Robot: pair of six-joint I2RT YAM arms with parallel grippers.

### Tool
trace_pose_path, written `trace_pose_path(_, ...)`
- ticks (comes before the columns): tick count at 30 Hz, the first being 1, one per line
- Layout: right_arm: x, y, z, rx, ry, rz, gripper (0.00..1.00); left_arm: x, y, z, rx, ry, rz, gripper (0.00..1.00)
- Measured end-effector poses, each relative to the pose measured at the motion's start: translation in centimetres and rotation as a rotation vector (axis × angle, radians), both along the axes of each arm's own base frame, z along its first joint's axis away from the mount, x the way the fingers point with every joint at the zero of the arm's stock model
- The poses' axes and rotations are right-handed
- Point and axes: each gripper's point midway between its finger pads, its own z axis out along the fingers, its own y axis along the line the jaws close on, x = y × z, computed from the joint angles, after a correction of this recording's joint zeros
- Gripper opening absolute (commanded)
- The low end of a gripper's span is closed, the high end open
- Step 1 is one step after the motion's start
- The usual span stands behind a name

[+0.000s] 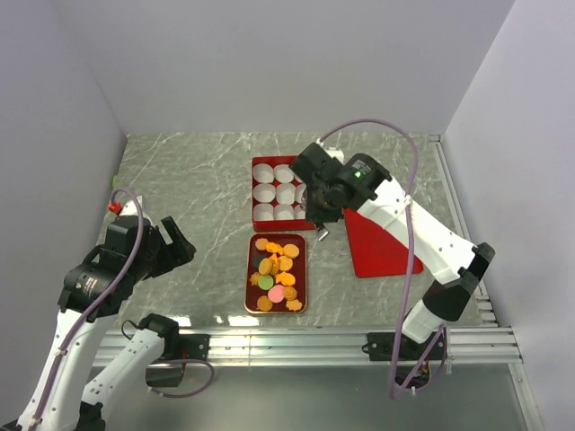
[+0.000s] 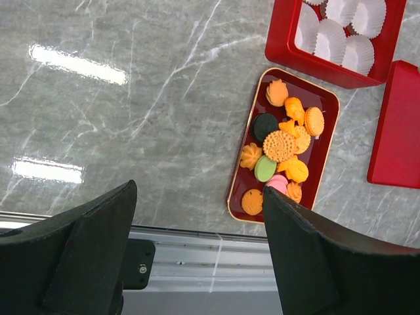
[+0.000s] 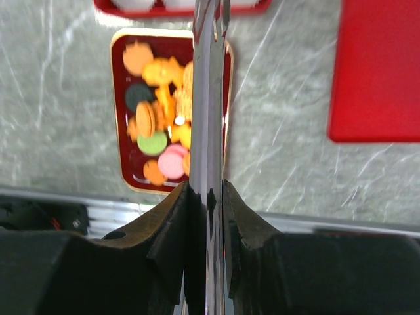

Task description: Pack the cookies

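**Metal tool pinched in the right hand, cookies not yet boxed**

The right hand is closed narrowly on a thin, shiny metal tool, probably tongs, whose blade runs straight out between the fingers. I judge it is held this way so the cookies can be lifted without crushing or fingering them. The hand hangs over the gap between box and tray, close to both.

The left hand is spread wide with nothing in it. It is raised over bare table left of the tray, apparently parked clear of the work.

The cookies all lie on one dark red, gold-rimmed tray at the front middle of the table, heaped so that several overlap. I count about thirteen: one green, one pink, one dark brown, the rest orange or golden.

Just beyond the tray stands one red box lined with white paper cups. Six show fully in two columns of three. A third column is partly under the right arm, so nine seems likely. No visible cup holds a cookie.

One flat red lid lies to the right, set aside so the box is open for filling.
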Motion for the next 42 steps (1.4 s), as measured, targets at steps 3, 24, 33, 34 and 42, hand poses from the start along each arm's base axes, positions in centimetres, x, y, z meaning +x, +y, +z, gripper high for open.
trace_pose_path(3, 1.4, -0.4, 0.2, -0.004, -0.01, -0.014, 0.06, 0.2, 0.0, 0.1, 0.003, 0.001, 0.003, 0.83)
trace_pose_path(24, 2.9, -1.4, -5.8, -0.04, 0.196, -0.003, 0.16, 0.8, 0.3, 0.3, 0.024, 0.007, 0.019, 0.83)
trace_pose_path(33, 3.8, -0.2, -5.9, -0.026, 0.205, 0.024, 0.48, 0.9, 0.2, 0.2, 0.027, 0.017, 0.019, 0.83)
trace_pose_path(34, 3.9, -0.1, -5.9, -0.026, 0.205, 0.026, 0.5, 0.9, 0.2, 0.2, 0.027, 0.016, 0.019, 0.83)
trace_pose_path(42, 4.5, 0.3, -5.7, -0.026, 0.199, 0.037, 0.59, 0.9, 0.2, 0.2, 0.027, 0.015, 0.019, 0.83)
